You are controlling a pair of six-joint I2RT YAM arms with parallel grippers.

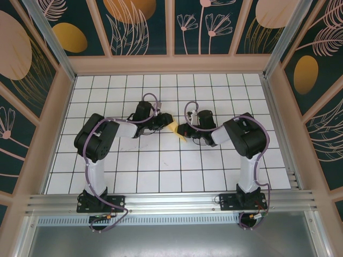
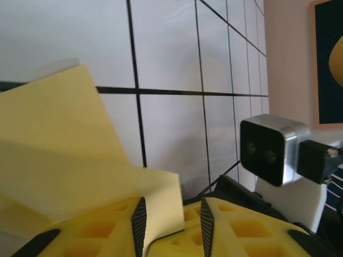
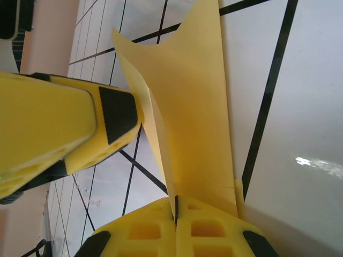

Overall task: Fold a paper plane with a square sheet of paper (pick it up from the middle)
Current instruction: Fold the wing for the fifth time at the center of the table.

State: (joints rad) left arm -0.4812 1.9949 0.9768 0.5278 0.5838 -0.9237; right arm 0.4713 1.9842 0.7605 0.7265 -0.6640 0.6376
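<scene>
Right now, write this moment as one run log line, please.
yellow paper: partly folded | right gripper: shut on yellow paper | left gripper: open, paper edge between its fingers | place: mid table

no readable text, labels, numbers or signs

The thin pale-yellow paper sheet (image 1: 174,128), folded into overlapping creased layers, sits mid-frame, fanning upward from the right wrist view's bottom centre (image 3: 193,107).
</scene>
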